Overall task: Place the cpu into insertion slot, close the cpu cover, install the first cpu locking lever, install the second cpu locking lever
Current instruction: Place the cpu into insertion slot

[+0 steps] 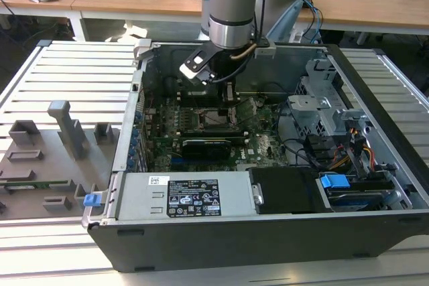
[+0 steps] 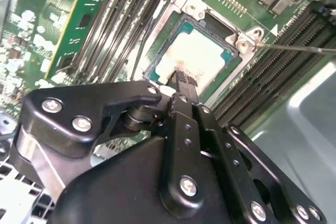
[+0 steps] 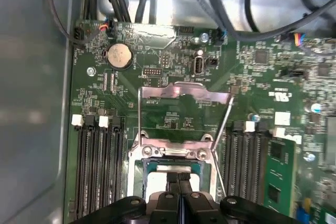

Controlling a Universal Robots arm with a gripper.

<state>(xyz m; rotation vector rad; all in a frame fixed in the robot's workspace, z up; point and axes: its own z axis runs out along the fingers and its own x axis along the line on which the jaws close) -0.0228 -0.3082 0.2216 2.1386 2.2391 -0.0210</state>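
The cpu (image 2: 198,52), a flat square chip with a pale silvery top, lies flat in the insertion slot (image 2: 153,67) on the green board. In both wrist views my gripper (image 2: 181,80) is shut, its black fingertips together and right at the chip's near edge with nothing between them. The cpu cover (image 3: 184,91), a thin silvery frame, stands swung open beyond the slot. Two thin wire levers (image 3: 139,119) (image 3: 224,121) stand raised on either side of it. In the exterior view the gripper (image 1: 229,98) hangs inside the open computer case over the slot (image 1: 218,120).
Long black memory slots (image 3: 97,166) flank the socket, with a green memory card (image 3: 275,166) in one. A black card (image 1: 208,145), a power supply (image 1: 181,195), a drive cage (image 1: 322,108) and cables crowd the case. A grey fixture tray (image 1: 47,152) lies at the exterior view's left.
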